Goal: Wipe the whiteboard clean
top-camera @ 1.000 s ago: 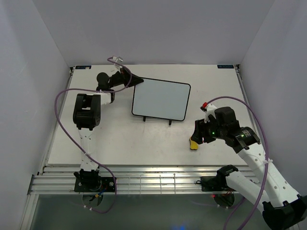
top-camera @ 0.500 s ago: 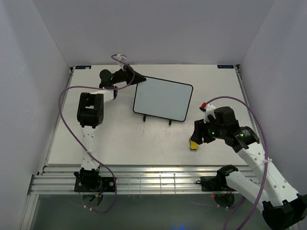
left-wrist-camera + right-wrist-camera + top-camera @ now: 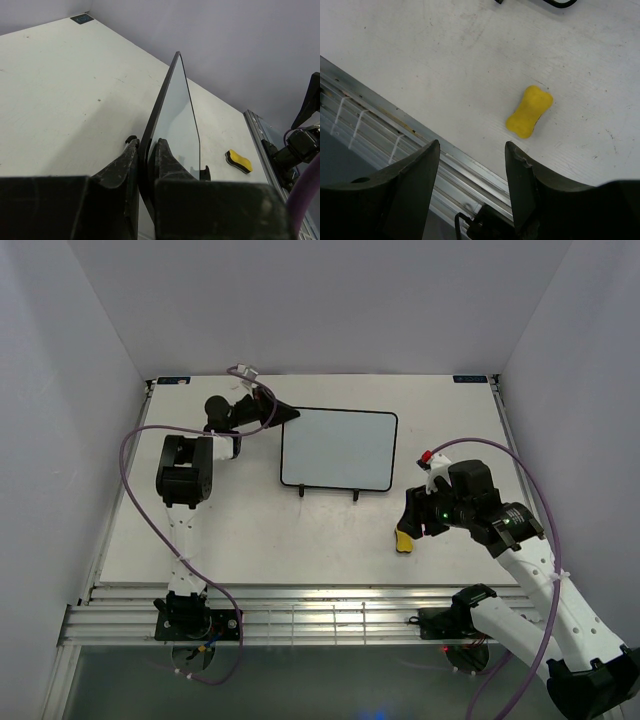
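The whiteboard (image 3: pixel 338 450) stands on its wire stand at mid-table, its black-framed white surface blank. My left gripper (image 3: pixel 288 415) is shut on the board's upper left edge. In the left wrist view the board (image 3: pixel 175 120) shows edge-on, with the frame pinched between the two fingers of the left gripper (image 3: pixel 146 142). A yellow eraser (image 3: pixel 403 541) lies flat on the table to the board's right front. My right gripper (image 3: pixel 414 520) hovers just above it, open and holding nothing. The right wrist view has the eraser (image 3: pixel 530 111) beyond the spread tips of the right gripper (image 3: pixel 472 145).
The stand's black feet (image 3: pixel 354 495) stick out in front of the board. An aluminium rail (image 3: pixel 370 115) runs along the table's near edge, close under my right gripper. Grey walls enclose the table on three sides. Purple cables (image 3: pixel 130 455) loop off both arms.
My left gripper has shifted slightly while holding the board's edge, and the board has turned to sit squarer to the table. The right arm and the eraser have not moved.
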You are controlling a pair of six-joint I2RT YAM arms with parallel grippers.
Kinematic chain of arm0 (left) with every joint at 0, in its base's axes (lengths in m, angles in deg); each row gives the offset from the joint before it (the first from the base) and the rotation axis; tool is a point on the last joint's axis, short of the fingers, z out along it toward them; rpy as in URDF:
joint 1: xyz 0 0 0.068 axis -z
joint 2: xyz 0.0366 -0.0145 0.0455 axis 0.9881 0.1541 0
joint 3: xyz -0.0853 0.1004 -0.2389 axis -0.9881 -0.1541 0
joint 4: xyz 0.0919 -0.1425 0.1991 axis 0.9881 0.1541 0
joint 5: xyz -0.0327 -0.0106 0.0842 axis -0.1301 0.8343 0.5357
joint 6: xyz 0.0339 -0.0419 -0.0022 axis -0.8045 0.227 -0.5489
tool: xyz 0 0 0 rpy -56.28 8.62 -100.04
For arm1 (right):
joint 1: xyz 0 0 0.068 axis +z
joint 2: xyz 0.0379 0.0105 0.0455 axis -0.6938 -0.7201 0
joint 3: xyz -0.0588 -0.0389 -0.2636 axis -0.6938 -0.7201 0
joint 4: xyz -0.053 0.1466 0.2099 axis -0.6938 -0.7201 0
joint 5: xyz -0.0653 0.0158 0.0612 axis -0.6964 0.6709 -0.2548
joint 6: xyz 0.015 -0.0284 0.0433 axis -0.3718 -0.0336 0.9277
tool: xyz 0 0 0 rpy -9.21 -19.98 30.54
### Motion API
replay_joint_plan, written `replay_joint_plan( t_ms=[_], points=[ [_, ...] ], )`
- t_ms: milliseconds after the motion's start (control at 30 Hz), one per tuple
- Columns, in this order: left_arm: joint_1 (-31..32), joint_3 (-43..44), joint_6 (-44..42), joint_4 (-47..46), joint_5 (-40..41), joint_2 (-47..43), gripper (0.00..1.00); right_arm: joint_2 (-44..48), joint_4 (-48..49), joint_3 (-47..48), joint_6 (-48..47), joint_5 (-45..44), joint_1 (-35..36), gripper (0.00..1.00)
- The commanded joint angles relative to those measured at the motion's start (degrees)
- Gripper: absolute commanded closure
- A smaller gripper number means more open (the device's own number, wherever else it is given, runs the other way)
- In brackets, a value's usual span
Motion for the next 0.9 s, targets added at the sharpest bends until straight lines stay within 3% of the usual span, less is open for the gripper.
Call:
replay_joint_plan(
  t_ms=[0, 867],
  points=[
    [-1.1, -2.54, -17.72, -24.56, -4.0, -1.17, 1.0, 0.09, 1.29, 1.61, -0.92, 0.72, -0.23, 0.39],
    [-6.02, 1.32, -10.77, -24.21, -6.9, -2.49, 1.0, 1.5, 2.87, -0.32, -0.66, 2.3, -0.14, 0.39]
  ],
)
